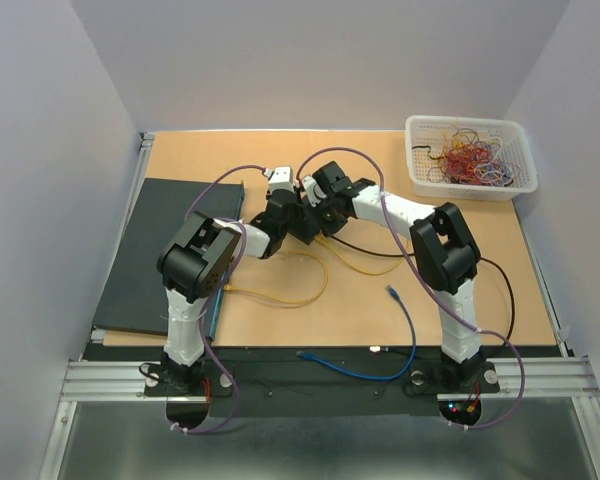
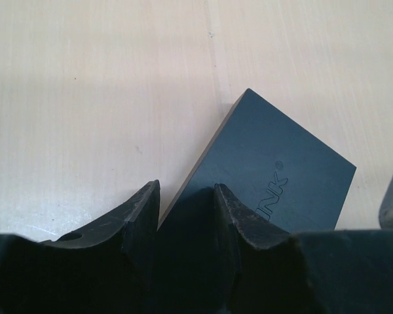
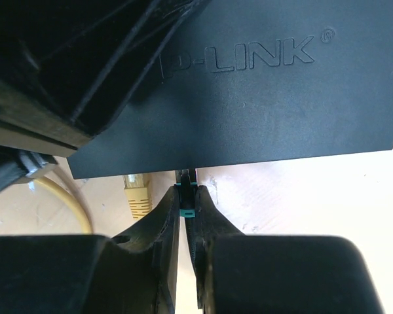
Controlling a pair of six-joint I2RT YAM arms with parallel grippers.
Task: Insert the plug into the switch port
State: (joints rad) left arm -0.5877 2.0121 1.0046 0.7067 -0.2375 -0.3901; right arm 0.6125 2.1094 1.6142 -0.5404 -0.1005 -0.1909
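Paired arms (image 1: 445,260) reach from the near edge of the table (image 1: 500,240) to its centre. White basket (image 1: 460,192) (far right corner) holds tangled coloured wires (image 1: 475,160). Left gripper (image 2: 187,190) clamps a corner of the black switch (image 2: 275,163), which is tilted above the table. Right gripper (image 3: 187,193) pinches the black plug (image 3: 186,210) against the switch's port edge, beside a yellow plug (image 3: 136,196).

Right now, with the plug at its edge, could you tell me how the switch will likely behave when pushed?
The switch looks like a flat, rigid box, so it probably won't flex. Tilted above the smooth table, it seems light enough to shift when the plug pushes in, though the left tool straddling its edge should brace it.
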